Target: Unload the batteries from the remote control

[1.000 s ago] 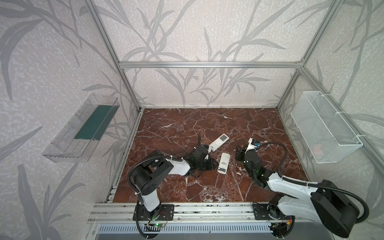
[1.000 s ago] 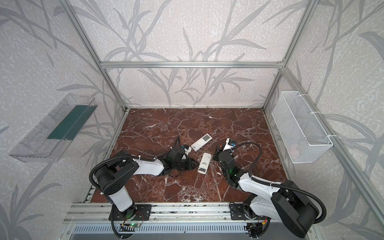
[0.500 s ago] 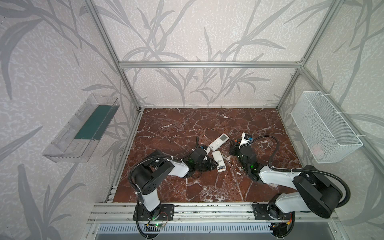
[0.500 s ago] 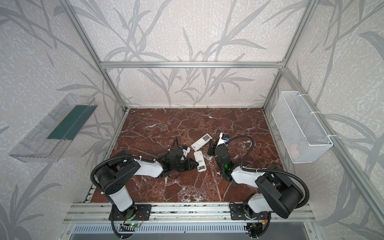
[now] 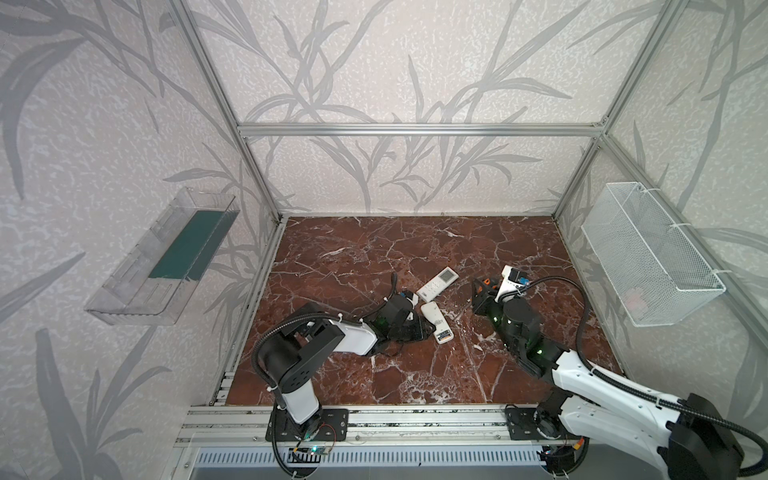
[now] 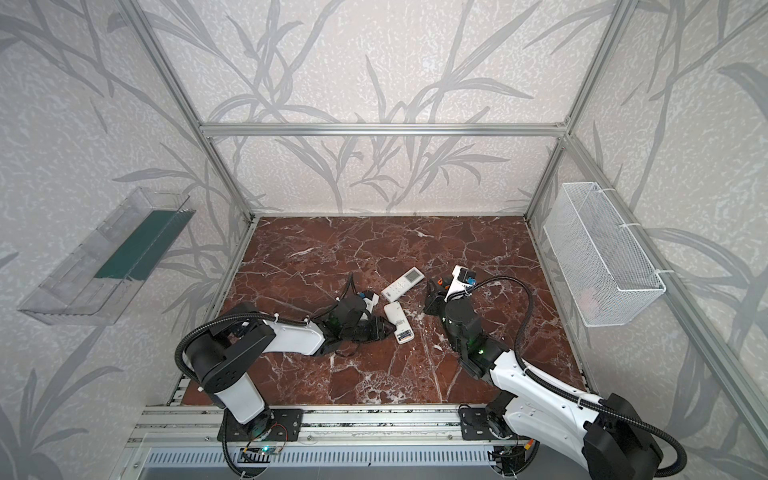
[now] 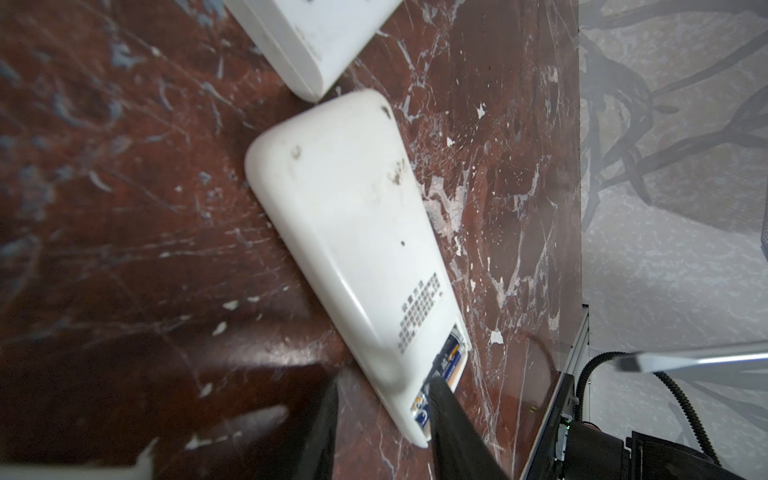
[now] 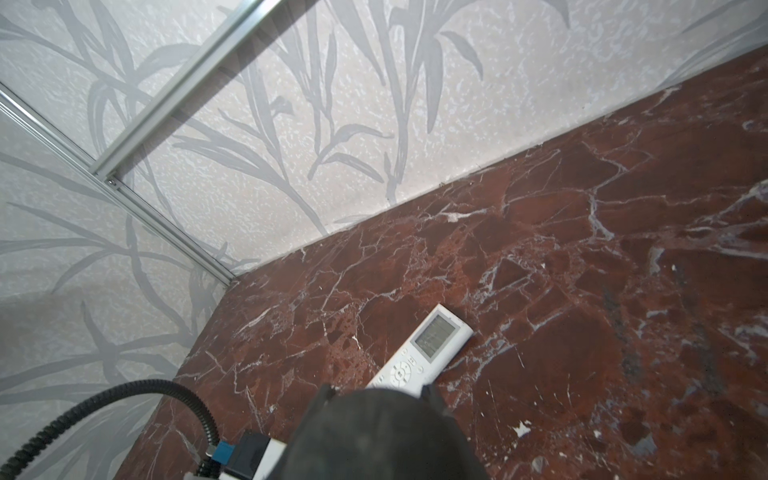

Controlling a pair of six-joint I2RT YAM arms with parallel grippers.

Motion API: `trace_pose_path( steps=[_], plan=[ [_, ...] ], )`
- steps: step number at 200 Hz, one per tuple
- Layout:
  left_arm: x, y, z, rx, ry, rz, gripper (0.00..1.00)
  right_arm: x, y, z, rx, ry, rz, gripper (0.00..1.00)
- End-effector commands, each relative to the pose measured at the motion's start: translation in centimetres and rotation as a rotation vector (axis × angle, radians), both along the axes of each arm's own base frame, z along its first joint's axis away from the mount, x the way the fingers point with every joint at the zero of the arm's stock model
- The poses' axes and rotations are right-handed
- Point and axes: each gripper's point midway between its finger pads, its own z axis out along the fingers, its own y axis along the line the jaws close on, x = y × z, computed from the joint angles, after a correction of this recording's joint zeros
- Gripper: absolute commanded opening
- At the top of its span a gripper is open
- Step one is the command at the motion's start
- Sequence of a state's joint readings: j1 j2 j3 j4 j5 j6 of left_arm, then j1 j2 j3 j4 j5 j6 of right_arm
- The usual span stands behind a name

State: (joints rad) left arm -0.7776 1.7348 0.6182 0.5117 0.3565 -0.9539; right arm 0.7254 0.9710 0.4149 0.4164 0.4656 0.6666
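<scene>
The left gripper (image 7: pixel 382 380) has its jaws spread. One dark finger (image 7: pixel 446 415) lays its tip against the batteries (image 7: pixel 451 357); the other is down on the table (image 5: pixel 374 257) beside the remote's edge. The batteries, labelled blue and orange, sit in the uncovered bay at the 5 o'clock end of the remote control (image 7: pixel 345 232). It lies face down, running from 11 to 5 o'clock, with the gripper reaching in from about 9 o'clock. A second remote (image 5: pixel 437 284) lies face up just beside its far end, at 12 o'clock. Off at 3 o'clock is the right gripper (image 5: pixel 478 293), near both remotes but apart from them. Its jaws stand part open. A wire basket (image 5: pixel 648 257) hangs on the 3 o'clock wall and a clear shelf (image 5: pixel 158 266) on the 9 o'clock wall.
</scene>
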Motion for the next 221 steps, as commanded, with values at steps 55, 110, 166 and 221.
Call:
trace_pose_path(
  steps=[55, 110, 166, 221],
  plan=[
    [0.4, 1.0, -2.0, 0.035, 0.039, 0.072, 0.39, -0.5, 1.4, -1.1, -0.113, -0.014, -0.107, 0.00],
    [0.2, 1.1, -2.4, 0.028, 0.047, 0.079, 0.38, -0.3, 2.0, -2.0, -0.135, -0.015, -0.129, 0.00],
    [0.2, 1.0, -2.7, 0.019, 0.056, 0.084, 0.38, 0.0, 2.4, -2.0, -0.163, -0.029, -0.124, 0.00],
    [-0.1, 1.0, -3.1, 0.017, 0.069, 0.083, 0.37, -0.1, 2.6, -3.4, -0.176, 0.005, -0.111, 0.00]
  ],
)
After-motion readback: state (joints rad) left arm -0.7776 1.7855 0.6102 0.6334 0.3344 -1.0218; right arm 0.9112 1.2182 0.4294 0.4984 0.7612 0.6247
